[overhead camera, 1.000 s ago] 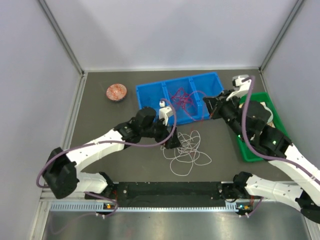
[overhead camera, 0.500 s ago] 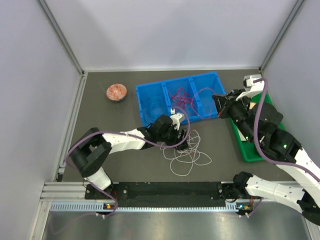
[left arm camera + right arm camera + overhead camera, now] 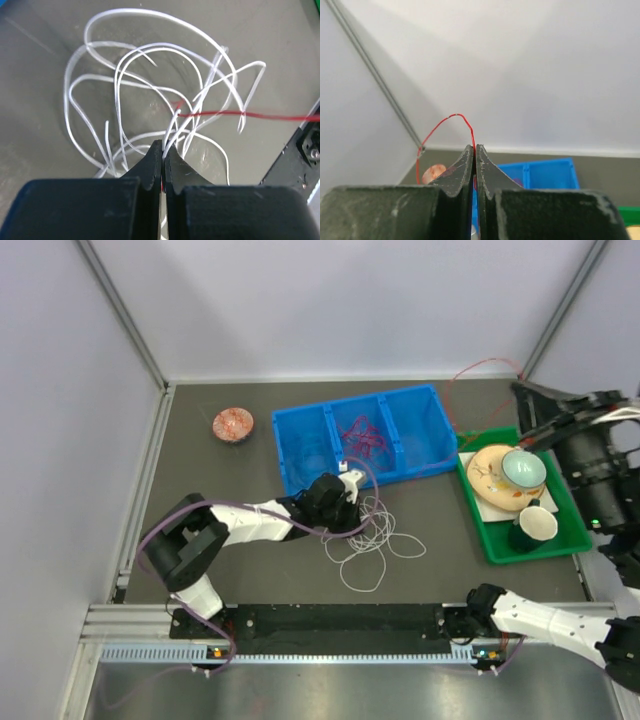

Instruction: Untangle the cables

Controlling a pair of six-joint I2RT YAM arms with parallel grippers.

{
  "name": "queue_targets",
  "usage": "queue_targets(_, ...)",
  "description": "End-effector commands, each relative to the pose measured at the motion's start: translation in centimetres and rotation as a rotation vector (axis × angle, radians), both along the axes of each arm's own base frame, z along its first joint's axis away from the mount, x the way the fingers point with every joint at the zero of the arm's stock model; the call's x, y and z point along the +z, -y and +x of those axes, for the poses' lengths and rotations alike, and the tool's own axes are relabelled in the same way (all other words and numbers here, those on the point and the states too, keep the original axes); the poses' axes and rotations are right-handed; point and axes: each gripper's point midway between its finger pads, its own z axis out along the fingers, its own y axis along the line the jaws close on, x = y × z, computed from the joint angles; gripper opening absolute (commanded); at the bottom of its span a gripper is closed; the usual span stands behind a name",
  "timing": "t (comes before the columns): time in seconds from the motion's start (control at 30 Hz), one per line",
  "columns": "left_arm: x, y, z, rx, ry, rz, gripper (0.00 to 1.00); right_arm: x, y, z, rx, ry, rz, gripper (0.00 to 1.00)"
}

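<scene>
A pile of white cables lies in loose loops on the dark table, in front of the blue bin. My left gripper sits low at the pile's left edge. In the left wrist view it is shut on white cable strands, with a bit of red showing between the jaws. A red cable runs taut to the right. My right gripper is raised at the far right, shut on the red cable, which arcs above its tips. More reddish cables lie in the bin's middle compartment.
The blue three-compartment bin stands at centre back. A green tray at the right holds a plate and two cups. A round reddish patterned bowl sits at back left. Grey walls close in the table on three sides.
My left gripper reached into the white cables and shut on them. The right arm swung up and to the right with the red cable, pulling it taut and uncovering the green tray.
</scene>
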Motion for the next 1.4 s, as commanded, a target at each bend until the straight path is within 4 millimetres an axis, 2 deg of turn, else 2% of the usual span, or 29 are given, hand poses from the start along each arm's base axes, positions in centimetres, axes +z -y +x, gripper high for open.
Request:
queue_targets(0.0,1.8,-2.4,-0.1,0.037,0.050,-0.014,0.00,3.2,2.2,0.3,-0.116,0.069,-0.044,0.00)
queue_targets(0.03,1.6,-3.3,0.0,0.058,0.045,0.000,0.00,3.7,2.5,0.3,-0.136,0.083,-0.054,0.00)
queue_targets(0.07,2.2,-3.7,0.0,0.071,0.053,-0.009,0.00,3.9,2.6,0.5,-0.147,0.085,-0.060,0.00)
queue_targets(0.1,1.5,-4.7,-0.4,0.077,0.040,0.007,0.00,3.8,2.4,1.0,-0.166,0.079,-0.073,0.00)
queue_targets(0.2,1.5,-6.9,-0.8,0.102,0.033,0.031,0.00,4.2,2.0,1.3,-0.171,0.094,-0.085,0.00)
queue_targets(0.33,2.8,-9.5,-0.7,0.156,0.060,0.046,0.00,3.0,-0.1,2.8,-0.154,0.070,-0.121,0.00)
queue_targets(0.4,2.6,-10.9,-0.2,0.204,0.077,0.070,0.00,2.8,-1.2,3.3,-0.132,0.071,-0.126,0.00)
queue_targets(0.57,4.1,-11.5,0.3,0.256,0.092,0.043,0.00,2.1,-4.0,5.0,-0.099,0.062,-0.150,0.00)
queue_targets(0.63,4.2,-11.9,0.2,0.273,0.086,0.051,0.00,2.2,-4.1,5.6,-0.105,0.064,-0.142,0.00)
queue_targets(0.67,4.5,-12.0,0.3,0.284,0.088,0.049,0.00,2.0,-5.0,6.1,-0.086,0.063,-0.153,0.00)
queue_targets(0.87,6.3,-12.7,0.0,0.322,0.101,0.015,0.00,2.0,-6.7,8.0,-0.043,0.060,-0.137,0.00)
queue_targets(0.93,7.0,-13.0,0.2,0.341,0.121,0.005,0.00,1.7,-7.9,8.8,-0.016,0.052,-0.114,0.00)
queue_targets(1.13,8.7,-12.5,0.8,0.350,0.142,-0.029,0.00,0.8,-11.1,10.9,0.048,0.040,-0.093,0.00)
queue_targets(1.27,8.8,-12.1,0.7,0.333,0.140,-0.045,0.00,0.6,-12.2,12.1,0.067,0.038,-0.095,0.00)
queue_targets(1.37,8.5,-11.5,0.3,0.297,0.120,-0.056,0.00,0.3,-12.2,13.0,0.051,0.026,-0.098,0.00)
